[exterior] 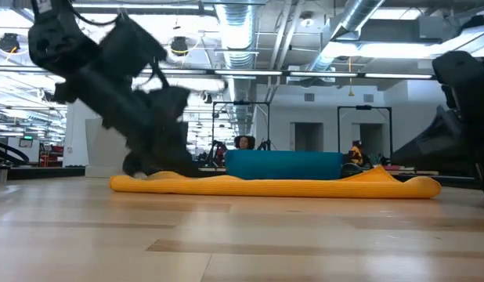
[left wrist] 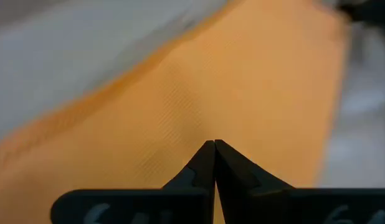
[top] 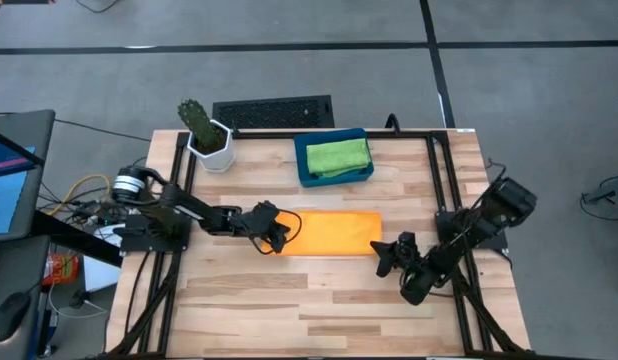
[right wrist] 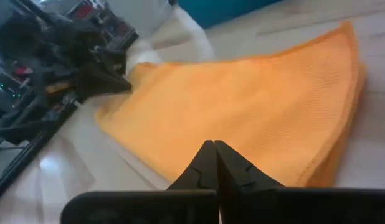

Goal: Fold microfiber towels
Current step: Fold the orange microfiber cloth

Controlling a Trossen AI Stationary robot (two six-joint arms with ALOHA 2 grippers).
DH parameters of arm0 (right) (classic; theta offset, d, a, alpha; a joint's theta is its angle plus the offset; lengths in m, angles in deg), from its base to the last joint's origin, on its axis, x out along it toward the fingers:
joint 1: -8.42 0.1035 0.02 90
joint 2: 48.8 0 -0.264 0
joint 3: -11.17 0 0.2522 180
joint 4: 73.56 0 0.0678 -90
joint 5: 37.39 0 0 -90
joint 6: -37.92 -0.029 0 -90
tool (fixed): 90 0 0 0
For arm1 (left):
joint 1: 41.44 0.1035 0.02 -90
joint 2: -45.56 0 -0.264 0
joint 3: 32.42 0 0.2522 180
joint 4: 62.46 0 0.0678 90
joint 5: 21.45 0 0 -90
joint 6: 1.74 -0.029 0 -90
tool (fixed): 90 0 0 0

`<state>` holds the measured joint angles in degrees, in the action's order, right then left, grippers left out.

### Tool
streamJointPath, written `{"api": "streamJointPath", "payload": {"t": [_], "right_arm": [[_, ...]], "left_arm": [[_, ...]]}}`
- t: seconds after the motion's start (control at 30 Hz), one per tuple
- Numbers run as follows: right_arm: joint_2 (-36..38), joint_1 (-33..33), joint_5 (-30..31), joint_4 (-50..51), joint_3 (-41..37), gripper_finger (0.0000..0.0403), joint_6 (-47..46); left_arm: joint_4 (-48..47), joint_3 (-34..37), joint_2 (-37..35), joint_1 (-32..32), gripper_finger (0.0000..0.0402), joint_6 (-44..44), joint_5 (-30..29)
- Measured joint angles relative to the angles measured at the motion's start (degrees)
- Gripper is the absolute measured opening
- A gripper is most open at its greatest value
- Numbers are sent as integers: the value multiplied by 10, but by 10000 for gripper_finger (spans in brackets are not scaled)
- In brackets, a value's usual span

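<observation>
An orange microfiber towel [top: 334, 233] lies flat at the table's middle, folded into a long strip, with layers stacked along its edge [right wrist: 345, 137]. My left gripper [top: 281, 235] is shut at the towel's left end, low over it [exterior: 160, 160]. No cloth shows between its fingertips in the left wrist view. My right gripper [top: 382, 252] is shut beside the towel's right near corner, also with nothing between its fingers [right wrist: 214, 144]. A green towel [top: 337, 155] lies folded in a dark-blue tray [top: 307, 178] behind the orange one. My left gripper's shut fingertips [left wrist: 205, 155] slant down from the table's left over the orange towel's left end [right wrist: 142, 71]. I cannot tell whether they touch it. My right gripper's shut fingertips stand at the towel's near right corner; I cannot tell whether they touch it either.
A white pot with a cactus [top: 209, 140] stands at the far left corner. A dark frame [top: 444, 180] runs along the table's left, far and right sides. Bare wood [top: 319, 300] lies between the towel and the near edge.
</observation>
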<state>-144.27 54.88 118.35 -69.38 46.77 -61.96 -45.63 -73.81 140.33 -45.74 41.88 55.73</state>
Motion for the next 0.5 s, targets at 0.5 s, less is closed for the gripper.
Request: {"api": "streamJointPath", "payload": {"t": [0.5], "right_arm": [[135,-5,-17,19,38,17,145]], "left_arm": [[-4,1,-41,6,0,66,32]]}}
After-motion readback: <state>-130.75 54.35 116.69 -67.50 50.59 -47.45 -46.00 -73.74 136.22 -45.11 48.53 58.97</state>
